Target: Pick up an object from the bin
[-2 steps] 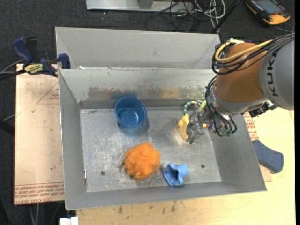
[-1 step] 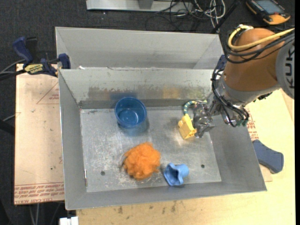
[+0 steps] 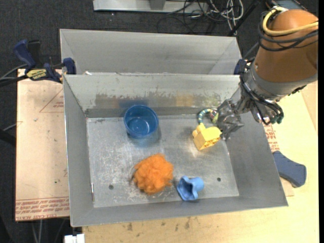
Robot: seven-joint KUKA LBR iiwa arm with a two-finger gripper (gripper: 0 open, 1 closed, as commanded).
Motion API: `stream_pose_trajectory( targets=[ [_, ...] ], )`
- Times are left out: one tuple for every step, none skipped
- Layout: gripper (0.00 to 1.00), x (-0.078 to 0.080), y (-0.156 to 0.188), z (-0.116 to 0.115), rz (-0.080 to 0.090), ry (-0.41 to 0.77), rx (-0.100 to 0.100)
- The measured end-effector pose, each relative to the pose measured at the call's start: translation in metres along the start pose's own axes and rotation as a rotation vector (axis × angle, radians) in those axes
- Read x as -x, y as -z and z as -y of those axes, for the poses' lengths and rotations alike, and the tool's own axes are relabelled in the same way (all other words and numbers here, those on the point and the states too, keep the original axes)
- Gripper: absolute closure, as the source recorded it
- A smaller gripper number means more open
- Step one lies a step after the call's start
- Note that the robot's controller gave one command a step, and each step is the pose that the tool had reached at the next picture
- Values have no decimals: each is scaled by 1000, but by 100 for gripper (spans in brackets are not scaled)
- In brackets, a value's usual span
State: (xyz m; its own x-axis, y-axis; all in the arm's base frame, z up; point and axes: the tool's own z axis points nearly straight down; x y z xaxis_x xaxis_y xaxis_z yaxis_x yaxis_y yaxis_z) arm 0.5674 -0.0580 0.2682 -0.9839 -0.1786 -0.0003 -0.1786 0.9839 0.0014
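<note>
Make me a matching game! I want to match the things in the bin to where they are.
Things:
1 blue cup
2 orange fluffy ball
3 yellow toy block
4 small blue crumpled thing

Places:
A right beside the gripper
B farthest back, standing upright
C just in front of the cup
D at the front, on the view's right of the ball

Pairs: 1-B, 2-C, 3-A, 4-D

Small green thing (image 3: 203,115) partly behind end effector (image 3: 225,124)
</note>
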Motion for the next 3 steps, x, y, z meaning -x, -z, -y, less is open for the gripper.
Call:
stream_pose_trajectory(
  targets=[
    [0,10,-109,-5,5,75,-2],
    [0,9,-134,-7,-3,92,1],
    [0,31,-150,4,10,33,-2]
  ],
)
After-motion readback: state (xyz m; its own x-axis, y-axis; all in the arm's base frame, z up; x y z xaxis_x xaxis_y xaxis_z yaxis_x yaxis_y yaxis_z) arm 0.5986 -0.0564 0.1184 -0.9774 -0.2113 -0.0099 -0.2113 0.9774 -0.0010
